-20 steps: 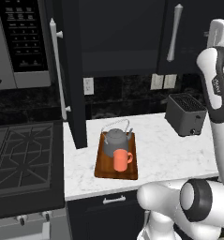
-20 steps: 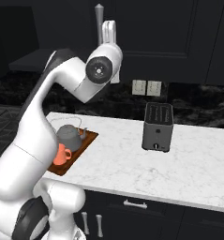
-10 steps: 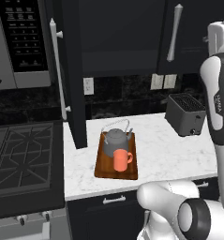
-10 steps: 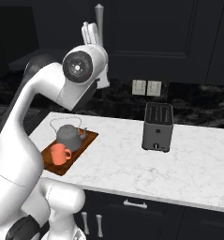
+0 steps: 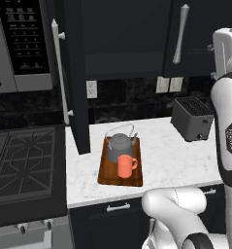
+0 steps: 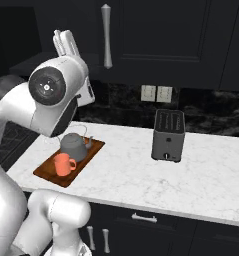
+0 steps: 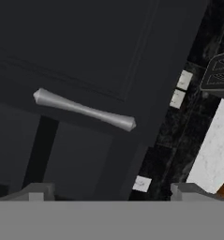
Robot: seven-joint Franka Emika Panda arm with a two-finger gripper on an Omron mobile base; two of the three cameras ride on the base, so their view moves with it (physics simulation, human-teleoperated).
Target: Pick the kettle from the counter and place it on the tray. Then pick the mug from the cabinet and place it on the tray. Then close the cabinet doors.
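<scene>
Kettle (image 5: 120, 145) and orange mug (image 5: 125, 166) stood together on the wooden tray (image 5: 107, 176), mug nearer, on the left part of the marble surface (image 5: 166, 155). Left cabinet door (image 5: 74, 73) hung open; right door (image 5: 205, 34) appeared closed. Gripper (image 7: 108, 194) was released, fingers spread wide, facing a silver door handle (image 7: 84, 110). Toaster (image 5: 191, 118) sat far right.

We take the tray (image 5: 111, 176) as our landmark, lying on the counter (image 5: 166, 155). On it the kettle (image 5: 120, 144) stands at the back, the mug (image 5: 125, 166) just in front of it. The toaster (image 5: 191, 118) stands well to the tray's right, near the wall. Left of the tray lies the stove (image 5: 20, 165). One of the cabinet doors (image 5: 73, 73) stands swung open above the tray's left edge.
</scene>
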